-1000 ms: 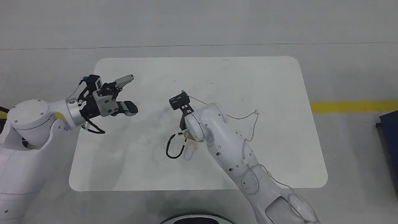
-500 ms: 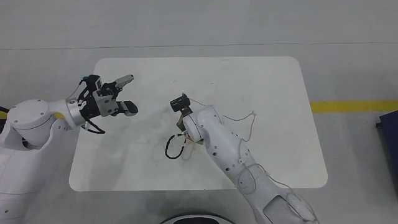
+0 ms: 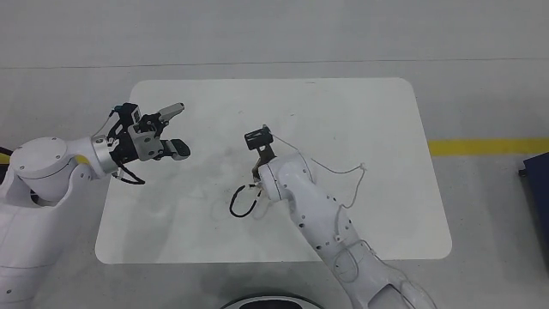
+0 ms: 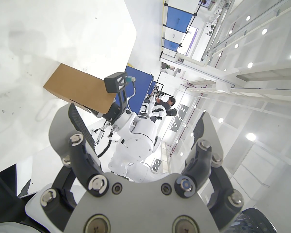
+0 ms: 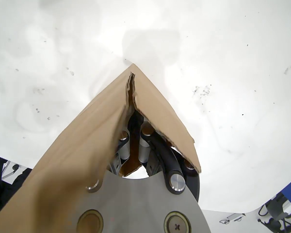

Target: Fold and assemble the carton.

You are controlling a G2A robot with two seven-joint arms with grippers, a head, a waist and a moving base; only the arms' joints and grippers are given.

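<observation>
A brown cardboard carton (image 4: 78,87) stands tilted above the white table (image 3: 369,120), near its middle. My right gripper (image 5: 133,134) is shut on one of its panels, and the cardboard (image 5: 92,132) drapes over both sides of the fingers with a torn crease at the peak. From above, the right wrist (image 3: 257,140) covers most of the carton. My left gripper (image 3: 165,129) hangs over the table's left part, well apart from the carton. It is open, with nothing between its fingers (image 4: 78,122).
Loose cables (image 3: 243,204) hang from the right arm over the table's centre. The tabletop bears scuff marks (image 5: 201,90). A yellow floor line (image 3: 489,147) runs off to the right of the table.
The right wrist has swung slightly to the right with the carton. The left arm has kept still.
</observation>
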